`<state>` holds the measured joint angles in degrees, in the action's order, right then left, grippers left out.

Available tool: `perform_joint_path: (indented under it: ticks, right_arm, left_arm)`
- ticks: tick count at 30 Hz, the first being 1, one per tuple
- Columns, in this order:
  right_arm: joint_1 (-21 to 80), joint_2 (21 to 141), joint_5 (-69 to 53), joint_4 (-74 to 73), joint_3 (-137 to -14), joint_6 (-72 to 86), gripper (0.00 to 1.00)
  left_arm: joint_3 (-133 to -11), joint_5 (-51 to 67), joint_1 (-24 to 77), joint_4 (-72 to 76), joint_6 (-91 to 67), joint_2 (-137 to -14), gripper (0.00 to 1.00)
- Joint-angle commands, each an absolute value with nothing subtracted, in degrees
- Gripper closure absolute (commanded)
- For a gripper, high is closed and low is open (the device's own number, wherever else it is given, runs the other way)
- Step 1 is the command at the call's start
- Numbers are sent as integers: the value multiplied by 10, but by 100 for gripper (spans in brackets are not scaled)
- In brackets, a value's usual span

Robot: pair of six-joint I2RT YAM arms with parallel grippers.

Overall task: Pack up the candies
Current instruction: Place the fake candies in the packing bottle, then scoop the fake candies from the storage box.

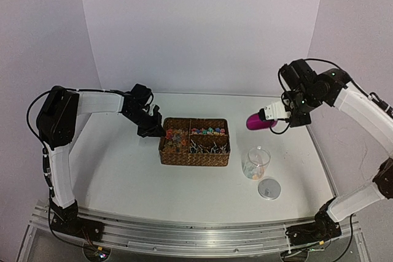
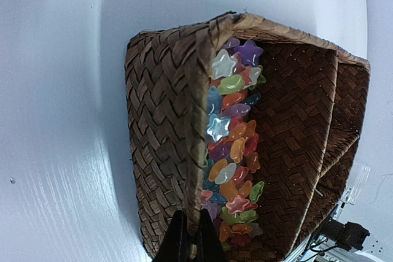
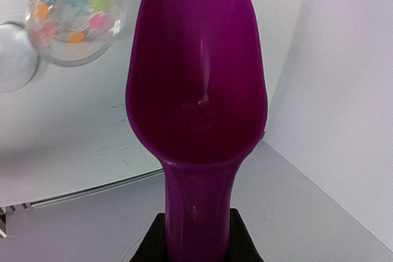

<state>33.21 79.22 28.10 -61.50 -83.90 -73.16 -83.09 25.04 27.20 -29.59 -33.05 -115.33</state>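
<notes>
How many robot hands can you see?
2. The left gripper is on the left, pinching the basket's left rim. The right gripper is on the right, holding the empty magenta scoop in the air beyond the jar.

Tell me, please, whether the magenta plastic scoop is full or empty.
Empty: the magenta plastic scoop shows a bare bowl in the right wrist view.

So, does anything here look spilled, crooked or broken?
Nothing stands out: the candies lie inside the basket and jar, none on the table; the jar stands upright, its lid beside it.
</notes>
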Motion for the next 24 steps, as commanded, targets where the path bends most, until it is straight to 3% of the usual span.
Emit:
perform_joint_path:
  ticks: [1, 8, 24]
  right_arm:
    - [341, 858, 280, -516, -920, -713, 100]
    - [380, 1040, 356, -455, -1026, -751, 100]
    - [451, 1162, 497, -393, -992, -878, 100]
  left_arm:
    - [-814, 212, 255, -323, -328, -1151, 99]
    - [-805, 206, 256, -320, -326, -1142, 94]
    - [-825, 207, 258, -334, -321, -1136, 85]
